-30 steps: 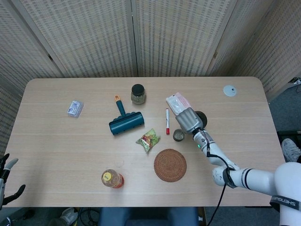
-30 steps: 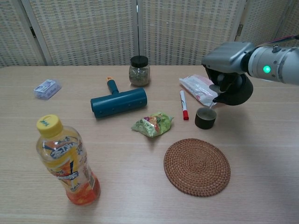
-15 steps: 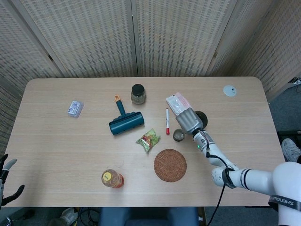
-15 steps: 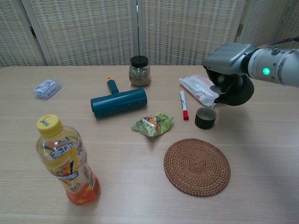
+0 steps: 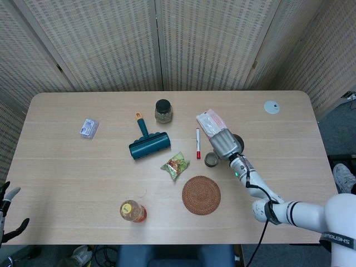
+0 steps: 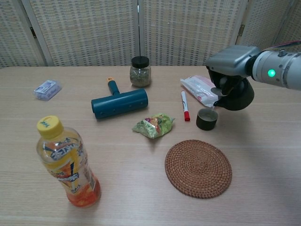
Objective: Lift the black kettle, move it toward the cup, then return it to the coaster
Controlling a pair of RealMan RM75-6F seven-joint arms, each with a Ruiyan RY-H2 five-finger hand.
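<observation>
right hand (image 6: 229, 70) is holding the black kettle (image 6: 236, 95) at the same height, fingers clamped on its top, kettle airborne just right of the cup (image 6: 206, 118), coaster (image 6: 198, 167) nearer us, below-left of kettle

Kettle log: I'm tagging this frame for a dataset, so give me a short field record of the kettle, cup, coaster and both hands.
kettle: black, held off the table, just right of the cup
cup: small, dark, upright on the table, beside the red marker
coaster: round, woven, bare, nearer the robot than the cup
right hand: grips the kettle from above
left hand: raised at the table's left edge, holding nothing, fingers apart
task stage: kettle near the cup, not yet back on the coaster
</observation>
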